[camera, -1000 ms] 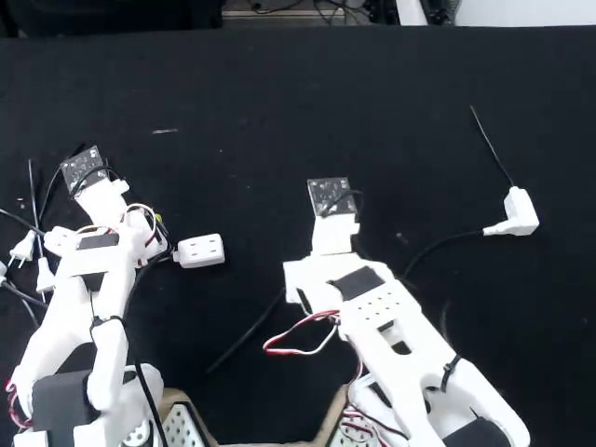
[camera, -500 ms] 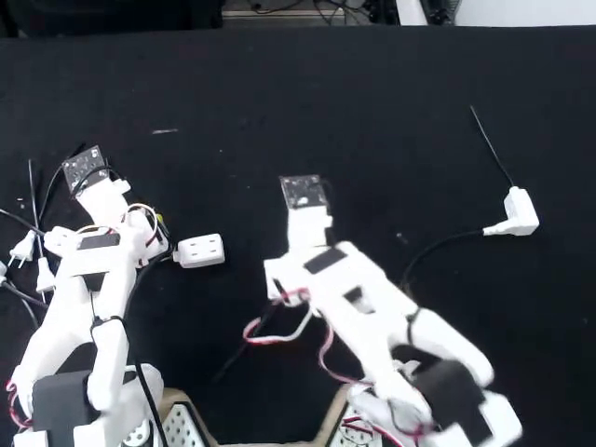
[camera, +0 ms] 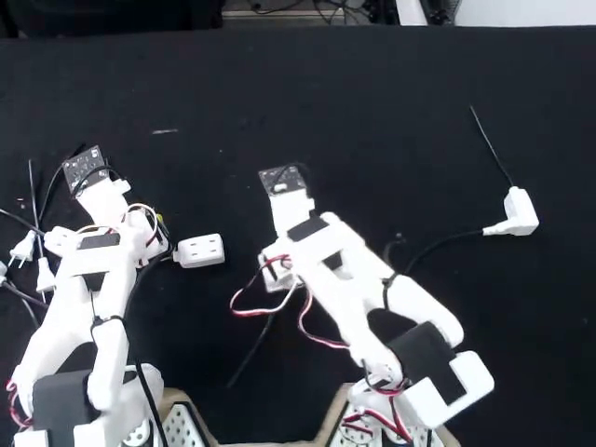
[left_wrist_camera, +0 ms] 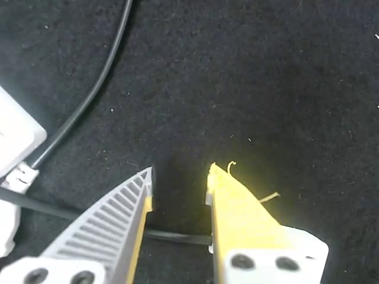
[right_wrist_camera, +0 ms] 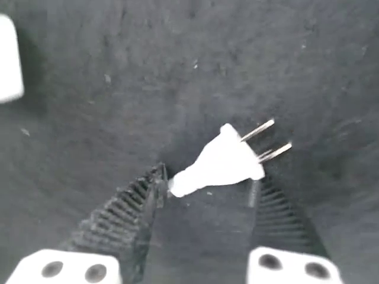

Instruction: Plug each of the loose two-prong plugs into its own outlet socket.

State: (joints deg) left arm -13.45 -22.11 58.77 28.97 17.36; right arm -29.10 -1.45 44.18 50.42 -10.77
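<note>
Tabletop (camera: 372, 84) black and matte. We find the right gripper (right_wrist_camera: 207, 177) closing on a white plug (right_wrist_camera: 222, 160): the body sits crosswise between the two dark ribbed fingers (right_wrist_camera: 127, 207), both prongs jutting past the far fingertip, a shadow on the surface beneath. From above, the right arm (camera: 345, 279) lies up the middle of the table, near a white socket block (camera: 200, 250) that rests flat between the two arms, just beside the left arm (camera: 88, 270). The left gripper (left_wrist_camera: 177, 177) we note as released: grey finger (left_wrist_camera: 127, 204) and yellow finger (left_wrist_camera: 237, 207) stand apart over the bare surface, holding nothing, with a thin black cord (left_wrist_camera: 177, 236) crossing the gap close to their bases. Two spare plugs (camera: 44, 276) lie at the table's far left edge, by the left arm. A white angled plug (camera: 520, 212) on a black lead sits far right, well apart from both arms.
</note>
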